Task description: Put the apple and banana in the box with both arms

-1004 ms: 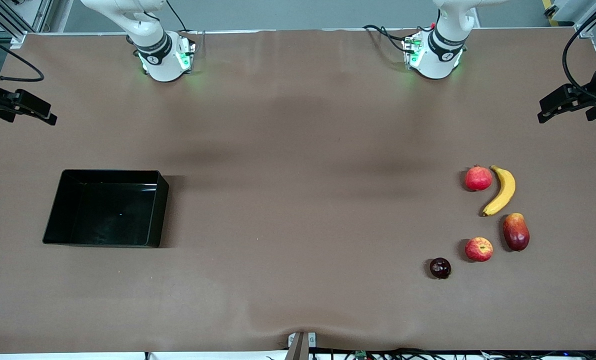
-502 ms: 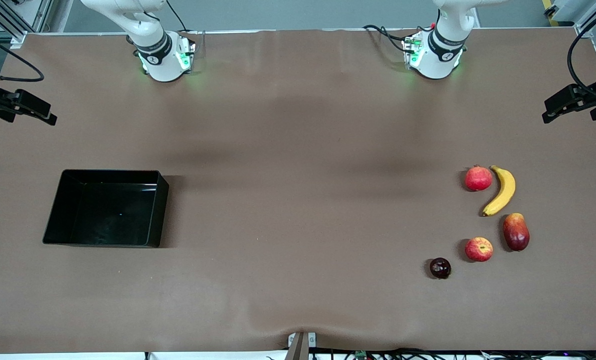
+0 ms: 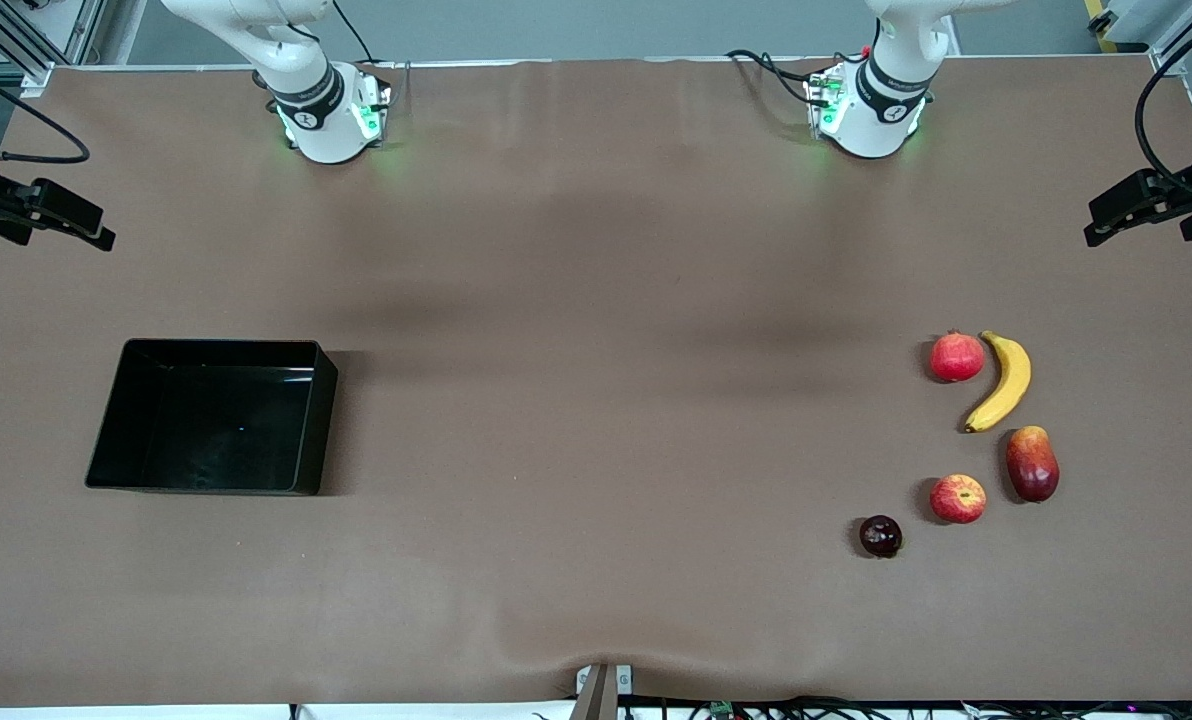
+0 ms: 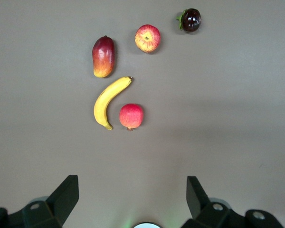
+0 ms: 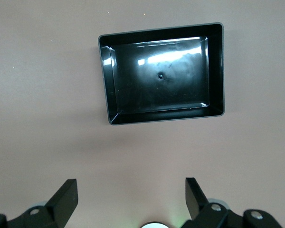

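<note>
1. The box [image 3: 214,416] sits near the tabletop's edge at the right arm's end: glossy black, shallow, nothing in it.
2. The right tool [image 3: 56,212] hangs high over that same edge, fingers wide apart, gripping nothing; unmoved over the last second.
3. The apple [image 3: 957,498], red with yellow patches, and the long yellow banana [image 3: 1002,380] lie among other fruit toward the left arm's end.
4. The left tool [image 3: 1126,205], fingers spread and empty, has drifted slightly outward; no pick has begun.
</note>
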### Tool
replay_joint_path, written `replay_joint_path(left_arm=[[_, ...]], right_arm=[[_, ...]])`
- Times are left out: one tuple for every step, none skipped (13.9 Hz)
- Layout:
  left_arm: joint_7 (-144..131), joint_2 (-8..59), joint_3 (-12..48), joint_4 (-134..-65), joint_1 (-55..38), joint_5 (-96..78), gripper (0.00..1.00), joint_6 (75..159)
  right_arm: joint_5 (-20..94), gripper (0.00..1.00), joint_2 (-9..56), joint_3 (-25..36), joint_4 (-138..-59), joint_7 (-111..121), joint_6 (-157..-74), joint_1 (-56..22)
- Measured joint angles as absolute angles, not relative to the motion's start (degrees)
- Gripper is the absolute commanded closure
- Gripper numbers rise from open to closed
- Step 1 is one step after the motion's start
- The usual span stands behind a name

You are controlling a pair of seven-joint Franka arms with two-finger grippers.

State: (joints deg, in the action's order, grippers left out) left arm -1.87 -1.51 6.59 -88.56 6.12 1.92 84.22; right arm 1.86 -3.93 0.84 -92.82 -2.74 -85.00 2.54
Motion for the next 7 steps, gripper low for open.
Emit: replay_joint_path(left_arm=[[-1.9,-1.2,6.6,-88.6,6.1,1.9,0.0,84.2],[-1.9,-0.9,6.6,-88.6,6.1,1.9,0.0,84.2],[-1.9,-0.7,6.6,-88.6,6.1,1.9,0.0,84.2],[-1.9,-0.6,6.6,-88.6,6.0,1.9,0.0,84.2],[-1.9,-0.6,6.6,-88.6,6.0,1.9,0.0,84.2],[-1.8,-0.6,6.7,-88.5,6.0,1.9,0.0,84.2],[-1.8,-0.6,6.8,-88.5,5.9,1.9,0.0,84.2]], right_arm=[[1.9,0.0,-3.9,0.8,-92.8,-2.7,-85.0,2.5],[1.9,0.0,-3.9,0.8,-92.8,-2.7,-85.0,2.5],[1.9,0.0,-3.9,0.9,-92.8,-2.7,-85.1,2.5],[1.8,0.0,-3.9,1.0,-92.8,-2.7,-85.3,2.5],[1.8,0.0,-3.7,1.0,-92.8,-2.7,-85.4,2.5],[1.8,0.0,-3.4,1.0,-92.8,-2.7,-85.4,2.5],[1.8,0.0,-2.7,1.0,-92.9,-2.7,-85.5,2.5]])
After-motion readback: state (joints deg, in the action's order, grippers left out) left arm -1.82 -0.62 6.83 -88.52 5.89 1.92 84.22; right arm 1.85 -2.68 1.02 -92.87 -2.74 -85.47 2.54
